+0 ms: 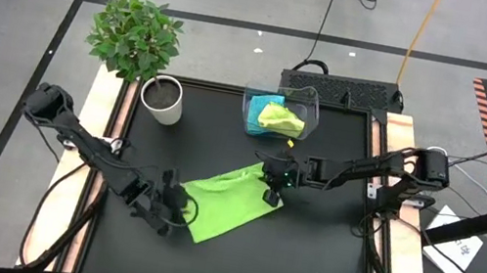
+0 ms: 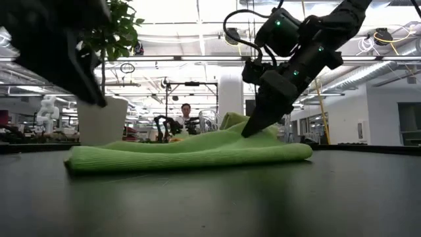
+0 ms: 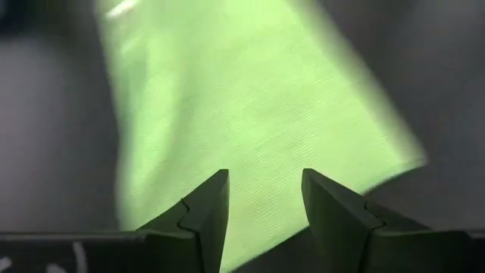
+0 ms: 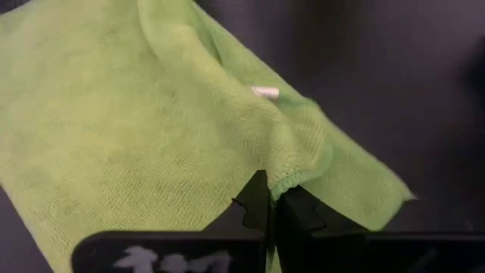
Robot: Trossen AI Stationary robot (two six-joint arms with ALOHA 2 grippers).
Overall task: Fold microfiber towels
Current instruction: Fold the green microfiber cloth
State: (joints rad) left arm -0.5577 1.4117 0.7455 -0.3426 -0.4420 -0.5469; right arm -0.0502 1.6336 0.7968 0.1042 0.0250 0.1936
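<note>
A lime-green towel [image 1: 231,201] lies folded flat near the middle of the dark desk [image 1: 322,259]. The right gripper [image 1: 271,197] pinches a raised fold at the towel's right edge, fingers clenched on the cloth. The left gripper [image 1: 164,211] hovers at the towel's left end, fingers apart, holding nothing. A yellow towel [image 1: 281,118] and a turquoise towel [image 1: 259,102] sit in the clear bin [image 1: 313,99].

The left arm reached in low from its side, its pincer [image 3: 265,199] hovering with both fingers spread apart. The right arm stretched inward from the opposite side, wrist angled steeply down, its pincer [image 4: 274,199] pinched fully together at the tips
</note>
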